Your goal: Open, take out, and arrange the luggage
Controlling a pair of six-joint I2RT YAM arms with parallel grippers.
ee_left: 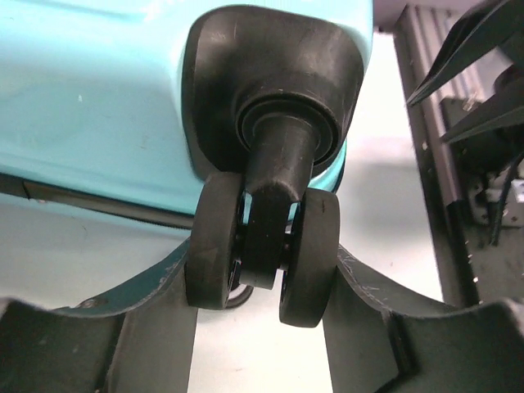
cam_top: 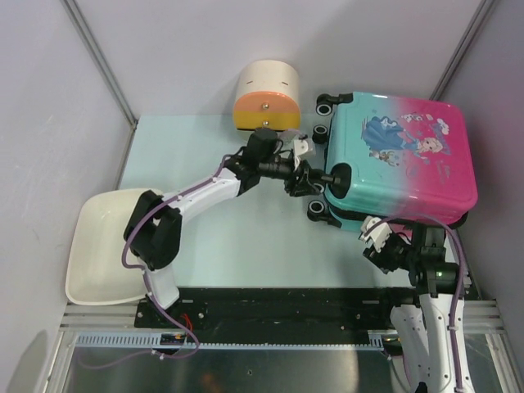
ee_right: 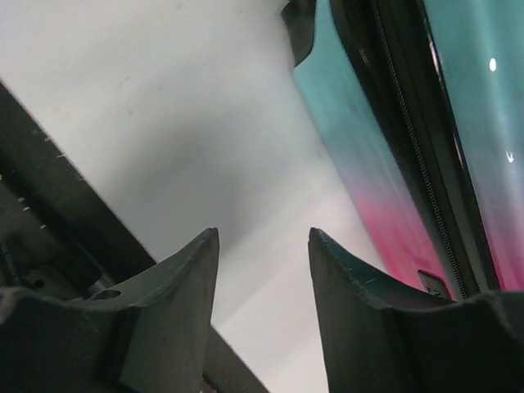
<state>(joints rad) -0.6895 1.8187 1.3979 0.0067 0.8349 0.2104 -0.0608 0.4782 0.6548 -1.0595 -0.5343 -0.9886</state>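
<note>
Bin (cam_top: 98,246) near left. Left gripper (cam_top: 318,182) clamped on a wheel (ee_left: 214,241) of the luggage (cam_top: 401,151) — it lies flat, shut, at far right of table (cam_top: 237,246). Right gripper (ee_right: 264,250) fingers spread, empty — just off its near edge.

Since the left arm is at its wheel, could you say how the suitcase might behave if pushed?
Lying flat on its hard shell, the luggage would probably slide rather than roll. The twin caster inside the left gripper likely swivels.
</note>
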